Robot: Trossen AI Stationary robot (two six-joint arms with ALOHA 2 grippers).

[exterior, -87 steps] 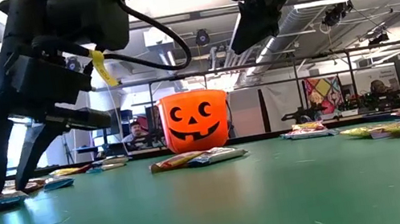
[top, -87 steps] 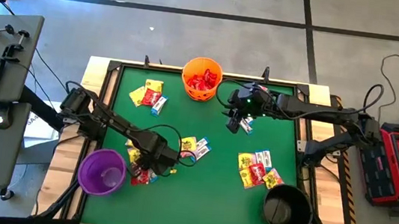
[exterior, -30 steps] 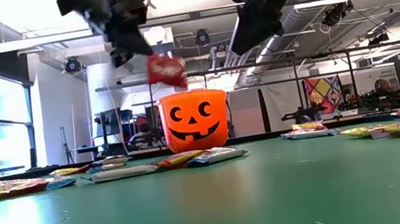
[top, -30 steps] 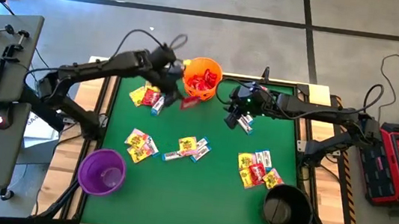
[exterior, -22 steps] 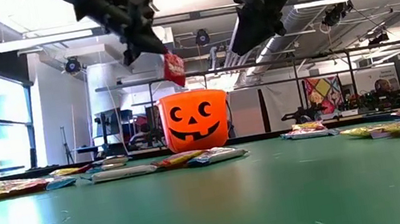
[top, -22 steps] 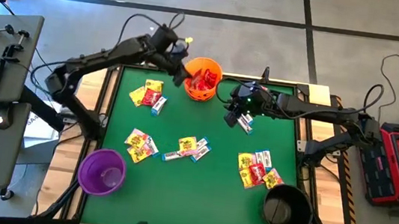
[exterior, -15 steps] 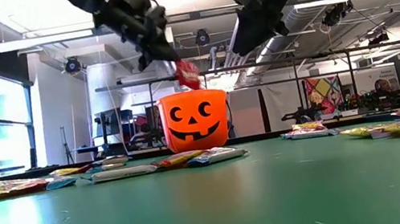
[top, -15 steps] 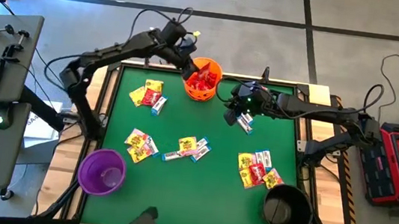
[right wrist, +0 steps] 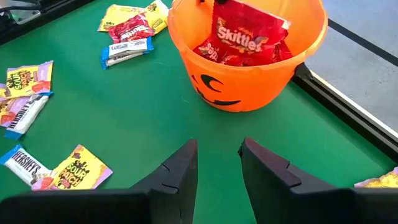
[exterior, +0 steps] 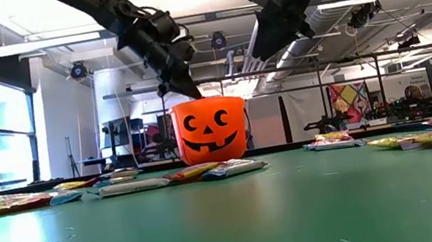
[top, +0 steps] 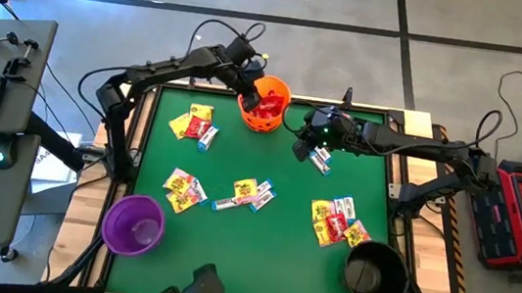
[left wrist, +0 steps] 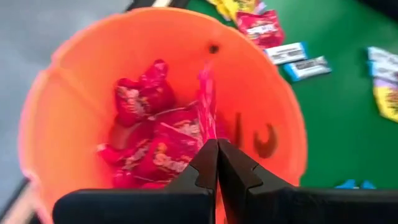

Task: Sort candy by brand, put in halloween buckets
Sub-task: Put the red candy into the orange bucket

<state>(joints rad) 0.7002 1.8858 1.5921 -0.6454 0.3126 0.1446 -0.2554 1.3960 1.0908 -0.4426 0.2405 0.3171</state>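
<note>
surface: green table [top: 269,246] | left claw [left wrist: 217,144] clamps red packet [left wrist: 207,99] | right claw [right wrist: 218,163] parted, empty

Orange bucket [top: 265,103] upright, holding red packets [left wrist: 163,140], perhaps six

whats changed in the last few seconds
The left gripper lifted a red packet from the pile near the purple bucket, carried it across to the orange bucket, and now holds it inside, jaws shut on it. The right gripper stayed put, but a white-and-blue bar shifted to beside the middle pile.
</note>
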